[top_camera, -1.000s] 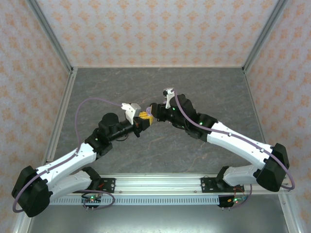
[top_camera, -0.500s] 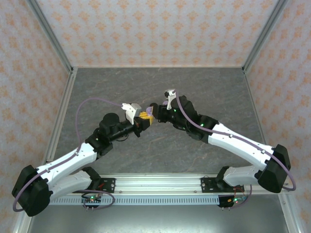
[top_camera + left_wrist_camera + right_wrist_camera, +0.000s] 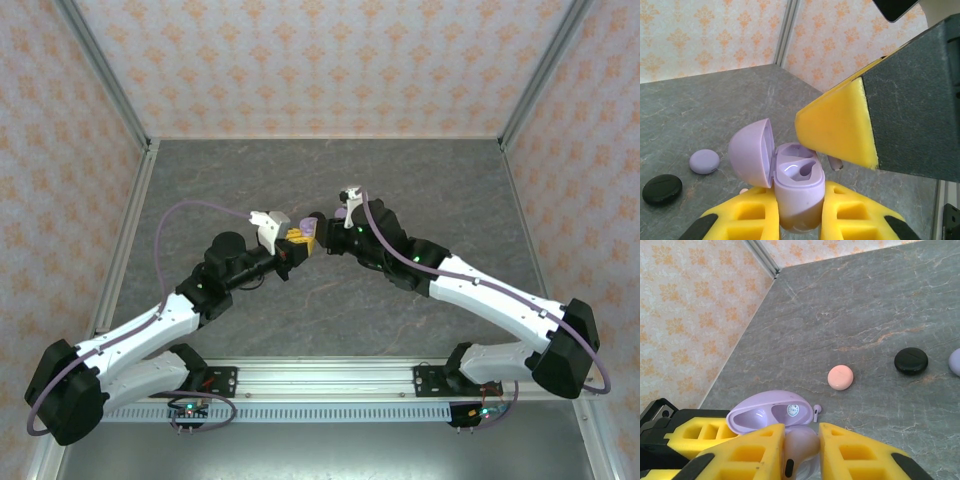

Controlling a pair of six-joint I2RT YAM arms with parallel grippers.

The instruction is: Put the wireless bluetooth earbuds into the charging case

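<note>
Trouble may come if the lavender earbud (image 3: 802, 446), pinched tight in the right pincer (image 3: 801, 436), tips sideways close over the open lavender charging case (image 3: 797, 172). The left pincer (image 3: 797, 202) squeezes that case. A hard push could knock it loose.

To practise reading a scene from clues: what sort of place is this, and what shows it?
Most likely a robot test cell in a lab: a left arm and a right arm bolted to a metal rail at the table's edge, and patterned wall panels boxing in a grey tabletop.
</note>
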